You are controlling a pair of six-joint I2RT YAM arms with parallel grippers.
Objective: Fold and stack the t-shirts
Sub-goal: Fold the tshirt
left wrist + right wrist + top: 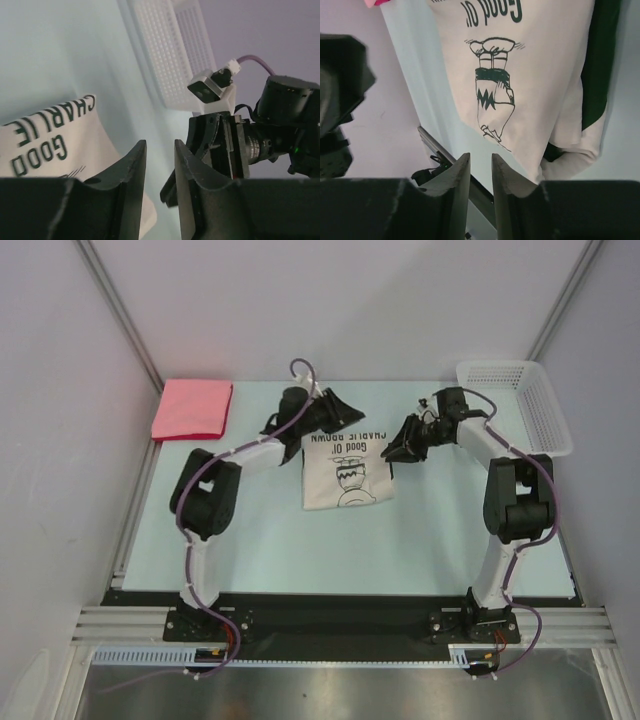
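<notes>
Cream shirt (347,472): folded into a rectangle mid-desk (270,540), print up, lettering at the far edge. It probably lies flat there ready for another fold or a lift.
Pink shirt (192,408): folded square in the far left corner, well apart. Nothing is stacked on it.
Left claw (160,150): narrow gap, holds nothing, just beyond the middle of the cream shirt's far edge.
Right claw (480,162): narrow gap, holds nothing, just beside the shirt's far right corner.
Basket (520,400): far right.

Cream shirt (345,475) far corners partly hidden, pink shirt (374,2) wholly in view
</notes>
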